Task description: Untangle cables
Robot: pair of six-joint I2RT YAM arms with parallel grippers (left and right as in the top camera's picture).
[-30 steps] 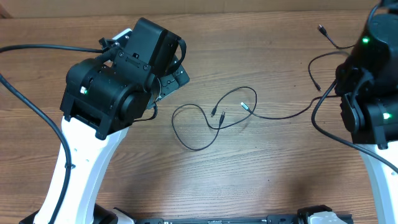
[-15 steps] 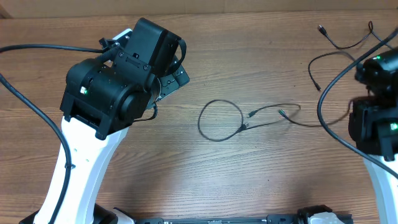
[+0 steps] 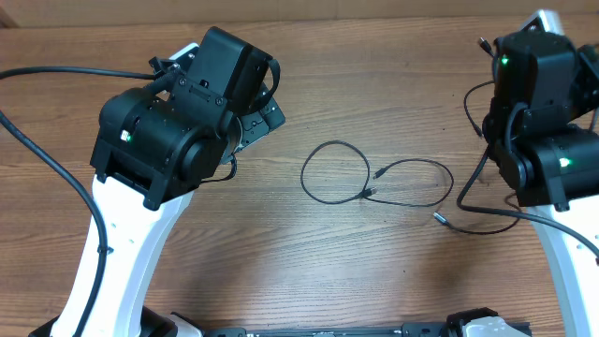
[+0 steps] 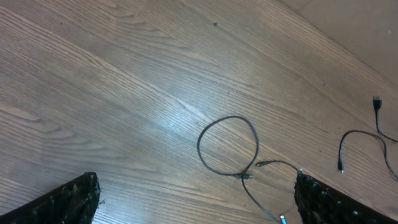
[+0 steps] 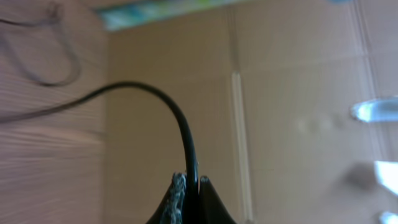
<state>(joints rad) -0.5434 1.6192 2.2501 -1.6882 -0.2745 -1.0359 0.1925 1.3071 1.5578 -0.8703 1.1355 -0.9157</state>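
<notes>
Thin black cables lie on the wooden table. In the overhead view one forms a loop [image 3: 332,172] at mid-table, crossing itself beside two small plugs [image 3: 377,174]. From there a strand [image 3: 440,187] curves right toward my right arm [image 3: 538,112], and a plug end [image 3: 437,217] lies in front of it. The left wrist view shows the same loop [image 4: 227,146]. My left gripper [image 4: 202,211] hovers above the table near it, open wide and holding nothing. My right gripper [image 5: 190,184] is shut on a black cable [image 5: 177,115] that arcs up and away to the left.
Another thin cable [image 3: 474,98] with plug ends [image 3: 483,42] lies at the back right beside the right arm. The left arm's bulky black body [image 3: 178,122] and its thick wiring [image 3: 37,150] cover the table's left side.
My right arm has swung toward the left, dragging its cable. The mid-table tangle slid right and tightened into a smaller loop. A plug end now lies before the right arm. The left arm has not moved.
</notes>
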